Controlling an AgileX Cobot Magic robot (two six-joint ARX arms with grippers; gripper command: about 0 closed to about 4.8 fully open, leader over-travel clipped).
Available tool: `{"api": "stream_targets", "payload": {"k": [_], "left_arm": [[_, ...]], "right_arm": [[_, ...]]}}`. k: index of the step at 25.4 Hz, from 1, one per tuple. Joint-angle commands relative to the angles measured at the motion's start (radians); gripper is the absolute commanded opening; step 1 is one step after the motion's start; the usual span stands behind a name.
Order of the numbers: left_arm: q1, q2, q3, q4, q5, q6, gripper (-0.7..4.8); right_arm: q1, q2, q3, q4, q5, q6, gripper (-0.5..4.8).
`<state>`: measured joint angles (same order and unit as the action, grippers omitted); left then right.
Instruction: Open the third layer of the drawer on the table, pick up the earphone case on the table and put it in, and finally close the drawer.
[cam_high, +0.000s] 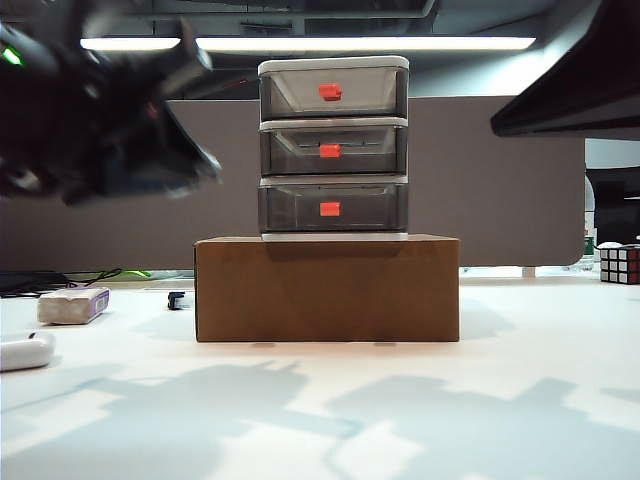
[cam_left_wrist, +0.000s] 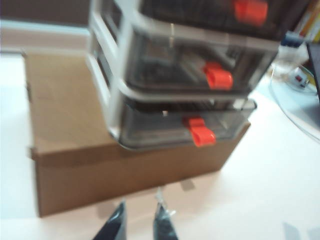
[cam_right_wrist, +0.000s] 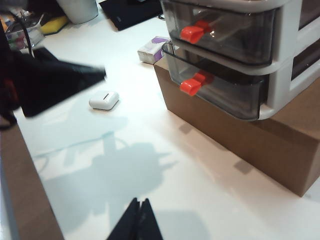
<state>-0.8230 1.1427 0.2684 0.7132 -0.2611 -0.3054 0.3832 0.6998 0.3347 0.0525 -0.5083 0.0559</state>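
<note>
The drawer (cam_high: 333, 148) stands on a cardboard box (cam_high: 327, 289) on the white worktop (cam_high: 420, 400), the third layer slightly open, the upper two shut. The third layer (cam_high: 333, 208) sits lowest, its orange handle (cam_left_wrist: 199, 131) untouched. The earphone case (cam_right_wrist: 104, 100) lies on the worktop left of the box. The left gripper (cam_left_wrist: 139, 222) hangs before the box, fingers slightly apart, empty. The right gripper (cam_right_wrist: 139, 220) hovers over bare worktop, fingers closed together, empty.

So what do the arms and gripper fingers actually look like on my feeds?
Both arms are black. The left gripper has two slim, dark, tapering fingers; the right gripper shows similar black pointed fingers. A green light glows on the blurred left arm.
</note>
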Motion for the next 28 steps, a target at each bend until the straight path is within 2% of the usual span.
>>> {"api": "stream_targets", "payload": {"k": [1,2,3,7,8,10,15,18,25,28], "left_arm": [[-0.084,0.138,0.033,0.164,-0.177,-0.013,0.67],[-0.122,0.199,0.056,0.207,-0.266,0.013,0.67],[-0.143,0.236,0.074,0.224,-0.305,0.021,0.67],[-0.223,0.398,0.195,0.231,-0.400,0.022,0.73],[-0.239,0.449,0.238,0.231,-0.420,0.034,1.09],[-0.239,0.506,0.280,0.230,-0.416,0.060,1.55],[-0.238,0.570,0.325,0.231,-0.446,0.064,1.57],[-0.238,0.572,0.331,0.232,-0.538,0.070,1.56],[-0.228,0.575,0.358,0.230,-0.515,0.072,1.57],[-0.228,0.596,0.398,0.229,-0.509,0.130,1.57]], "right_arm": [[0.000,0.031,0.006,0.074,0.043,0.004,-0.05],[0.001,0.045,0.006,0.096,0.042,0.004,-0.05],[0.001,0.056,0.006,0.110,0.042,0.004,-0.05],[0.001,0.099,0.006,0.154,0.042,0.004,-0.05],[0.001,0.109,0.006,0.159,0.043,0.003,-0.05],[0.001,0.121,0.006,0.167,0.041,0.003,-0.05],[0.002,0.133,0.006,0.189,0.037,0.002,-0.05],[0.002,0.138,0.006,0.196,0.038,-0.005,-0.05],[0.002,0.140,0.006,0.200,0.038,-0.005,-0.05],[0.002,0.140,0.006,0.200,0.035,-0.005,-0.05]]}}
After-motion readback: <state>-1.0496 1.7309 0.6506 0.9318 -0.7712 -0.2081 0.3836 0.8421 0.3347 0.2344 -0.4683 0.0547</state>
